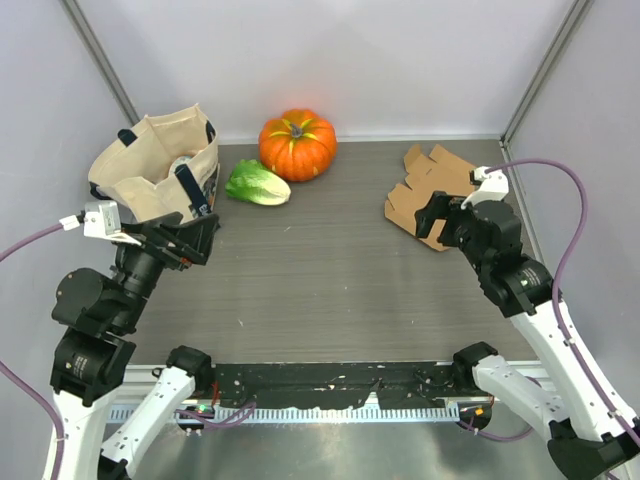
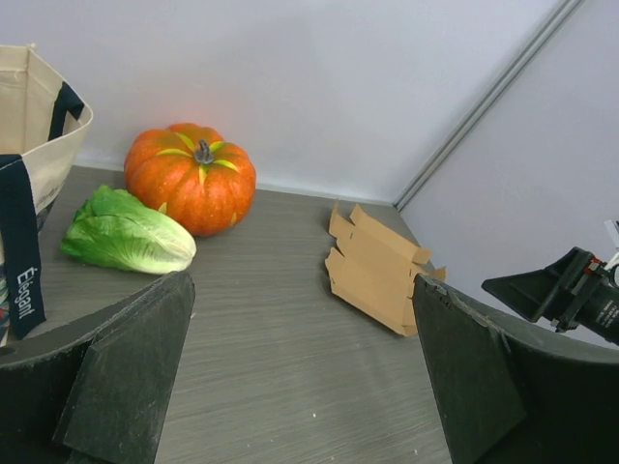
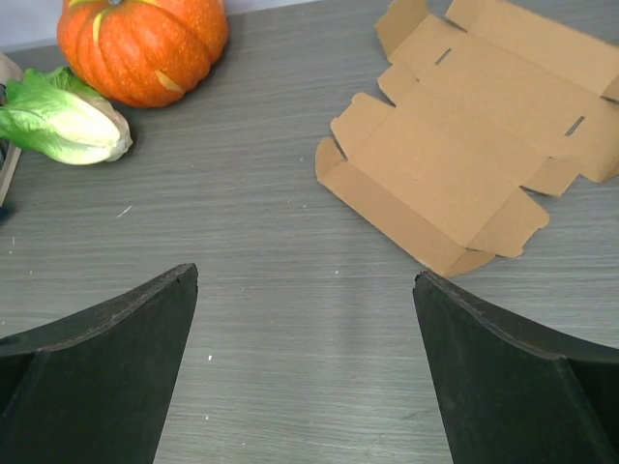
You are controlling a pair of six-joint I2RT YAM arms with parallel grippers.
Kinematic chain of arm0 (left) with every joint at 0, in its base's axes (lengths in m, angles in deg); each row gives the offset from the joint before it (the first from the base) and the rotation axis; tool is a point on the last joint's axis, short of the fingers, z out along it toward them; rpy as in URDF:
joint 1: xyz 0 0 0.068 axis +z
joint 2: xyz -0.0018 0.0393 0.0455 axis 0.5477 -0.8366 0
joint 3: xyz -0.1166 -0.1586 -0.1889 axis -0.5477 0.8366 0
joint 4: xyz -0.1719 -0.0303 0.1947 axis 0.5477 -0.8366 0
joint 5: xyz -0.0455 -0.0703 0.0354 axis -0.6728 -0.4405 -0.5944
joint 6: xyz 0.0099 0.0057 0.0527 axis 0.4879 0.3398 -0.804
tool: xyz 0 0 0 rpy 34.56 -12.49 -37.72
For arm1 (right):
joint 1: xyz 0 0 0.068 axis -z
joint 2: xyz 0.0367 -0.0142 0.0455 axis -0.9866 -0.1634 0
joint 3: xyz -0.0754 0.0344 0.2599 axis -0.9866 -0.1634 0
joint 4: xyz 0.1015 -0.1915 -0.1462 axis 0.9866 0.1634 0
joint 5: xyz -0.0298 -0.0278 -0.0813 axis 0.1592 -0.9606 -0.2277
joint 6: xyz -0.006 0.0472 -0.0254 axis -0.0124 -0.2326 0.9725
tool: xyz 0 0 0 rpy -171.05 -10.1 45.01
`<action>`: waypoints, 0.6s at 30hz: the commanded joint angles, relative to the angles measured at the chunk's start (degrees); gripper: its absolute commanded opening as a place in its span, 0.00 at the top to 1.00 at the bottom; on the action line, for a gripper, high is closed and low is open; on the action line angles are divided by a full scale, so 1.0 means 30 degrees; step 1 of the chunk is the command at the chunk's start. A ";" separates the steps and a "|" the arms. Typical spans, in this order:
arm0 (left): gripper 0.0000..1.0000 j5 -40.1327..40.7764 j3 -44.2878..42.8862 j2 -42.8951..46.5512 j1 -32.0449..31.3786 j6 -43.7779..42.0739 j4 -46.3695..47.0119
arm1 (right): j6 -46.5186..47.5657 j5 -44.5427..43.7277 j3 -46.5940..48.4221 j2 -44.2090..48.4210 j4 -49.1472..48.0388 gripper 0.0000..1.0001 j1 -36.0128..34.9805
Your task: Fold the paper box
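The paper box (image 1: 415, 195) is a flat, unfolded tan cardboard die-cut with flaps and tabs, lying on the table at the back right. It also shows in the left wrist view (image 2: 372, 275) and the right wrist view (image 3: 464, 145). My right gripper (image 1: 445, 225) is open and empty, hovering just in front of the box's near edge and covering part of it from above; in its wrist view (image 3: 305, 275) the box lies ahead to the right. My left gripper (image 1: 195, 240) is open and empty at the left, far from the box, and also shows in its wrist view (image 2: 302, 282).
An orange pumpkin (image 1: 297, 143) sits at the back centre with a green lettuce (image 1: 258, 184) to its left. A beige tote bag (image 1: 155, 165) stands at the back left, close to my left gripper. White walls enclose the table on three sides.
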 commanded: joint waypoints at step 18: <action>0.00 -0.2151 0.0393 -0.3012 0.0100 0.0832 -0.2844 | -0.7371 0.8203 -0.5813 -0.5715 -0.6070 0.09 0.9919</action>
